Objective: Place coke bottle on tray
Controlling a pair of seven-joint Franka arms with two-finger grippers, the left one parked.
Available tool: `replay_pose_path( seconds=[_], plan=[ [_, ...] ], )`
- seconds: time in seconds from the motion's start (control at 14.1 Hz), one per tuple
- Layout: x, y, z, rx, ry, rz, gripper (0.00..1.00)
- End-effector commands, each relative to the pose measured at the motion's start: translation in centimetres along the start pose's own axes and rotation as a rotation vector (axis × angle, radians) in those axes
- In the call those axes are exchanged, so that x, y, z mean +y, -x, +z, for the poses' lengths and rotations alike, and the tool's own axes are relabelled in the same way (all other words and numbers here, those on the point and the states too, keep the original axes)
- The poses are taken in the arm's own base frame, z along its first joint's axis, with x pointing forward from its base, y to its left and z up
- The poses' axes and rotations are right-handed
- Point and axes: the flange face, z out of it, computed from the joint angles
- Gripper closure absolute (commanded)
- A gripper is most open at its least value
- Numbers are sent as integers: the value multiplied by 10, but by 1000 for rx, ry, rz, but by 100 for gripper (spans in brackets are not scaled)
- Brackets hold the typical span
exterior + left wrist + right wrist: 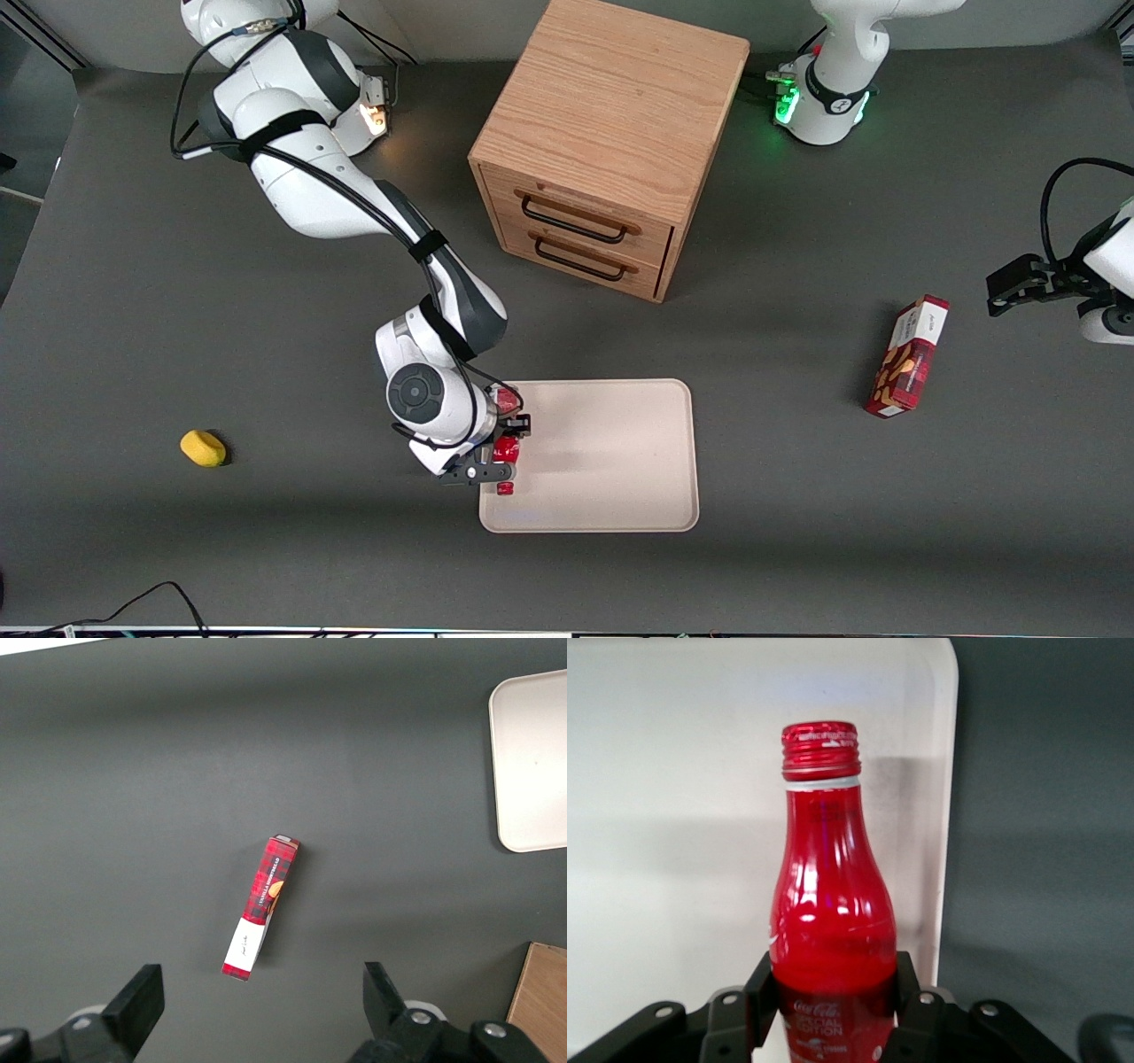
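Note:
The coke bottle [829, 904] is a slim red bottle with a red cap and white lettering. My right gripper [833, 1001] is shut on its lower body, a black finger pressed on each side. In the front view the gripper [501, 447] holds the bottle [506, 452] over the edge of the pale beige tray [611, 461] that lies toward the working arm's end. Whether the bottle touches the tray cannot be told. The tray's surface [673, 815] fills the background around the bottle. A corner of the tray [532, 762] also shows in the left wrist view.
A wooden drawer cabinet [602, 142] with two drawers stands farther from the front camera than the tray. A red-and-white snack box [908, 356] lies toward the parked arm's end; it also shows in the left wrist view [261, 906]. A yellow object [203, 447] lies toward the working arm's end.

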Motion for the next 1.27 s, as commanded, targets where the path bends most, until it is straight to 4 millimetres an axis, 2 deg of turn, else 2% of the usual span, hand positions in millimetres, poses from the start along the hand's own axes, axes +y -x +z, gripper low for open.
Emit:
replay_pose_path(
  seconds=[0.0,0.14,0.92,0.99,1.06,1.2],
  plan=[
    [-4,-7,-6,27,-27,35,70],
    [-2,-6,-2,23,-22,39,0],
    [0,-6,5,27,-23,38,0],
    [-2,-7,-2,36,-27,38,0],
    [-3,-10,-20,55,-36,36,0],
    [1,-10,-78,82,-39,39,0]
  ],
)
